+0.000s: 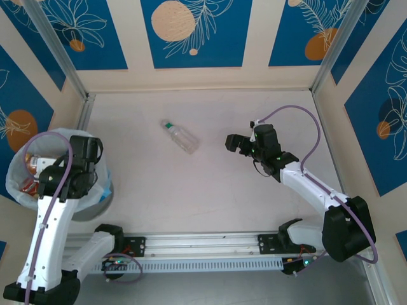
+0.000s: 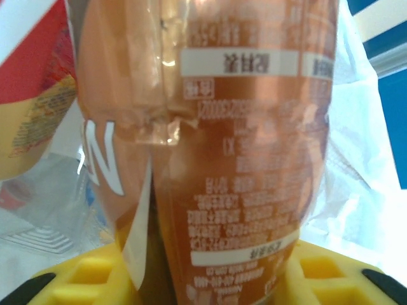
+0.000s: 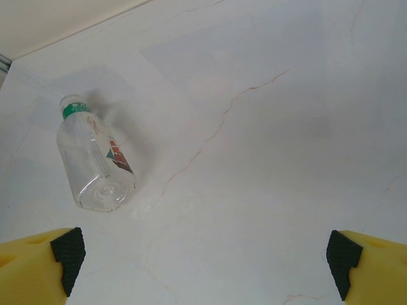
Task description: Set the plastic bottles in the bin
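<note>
Clear bottle point(image 1: 179, 136) ×1 on table point(image 1: 222, 190) | left hand point(image 2: 203, 283) grasping 1 brown-labelled bottle point(image 2: 241, 159) over bin point(image 1: 89, 208) | right hand point(image 3: 203, 260) released

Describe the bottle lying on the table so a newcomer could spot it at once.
On the pale table, look to the far middle, left of the right gripper. A clear bottle lies there on its side with a green neck band. Only it lies on the tabletop; the orange-labelled bottle is in the left gripper.
</note>
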